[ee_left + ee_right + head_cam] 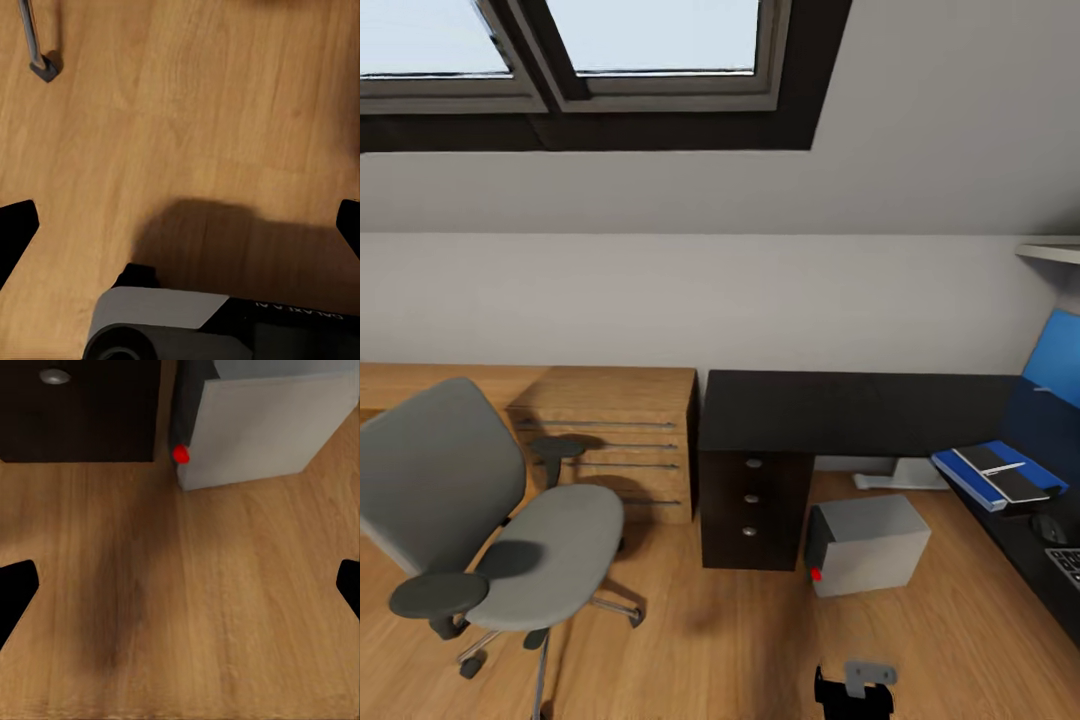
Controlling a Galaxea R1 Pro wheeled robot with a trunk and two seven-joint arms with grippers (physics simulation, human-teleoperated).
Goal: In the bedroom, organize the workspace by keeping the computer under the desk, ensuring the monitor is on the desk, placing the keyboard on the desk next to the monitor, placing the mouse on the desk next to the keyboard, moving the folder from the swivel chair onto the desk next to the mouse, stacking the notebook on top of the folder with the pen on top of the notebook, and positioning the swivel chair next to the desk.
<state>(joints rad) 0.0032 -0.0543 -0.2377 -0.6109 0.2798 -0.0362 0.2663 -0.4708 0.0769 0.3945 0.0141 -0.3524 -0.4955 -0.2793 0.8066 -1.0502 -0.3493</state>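
Computer on floor beside drawer unit, swivel chair left, both claws released

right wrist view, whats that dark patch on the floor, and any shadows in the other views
Right wrist view: a soft, blurry shadow smear on the wood floor below the drawer unit. Left wrist view: a sharper dark shadow just above the robot's own body. Head view: the chair shades the wooden dresser.
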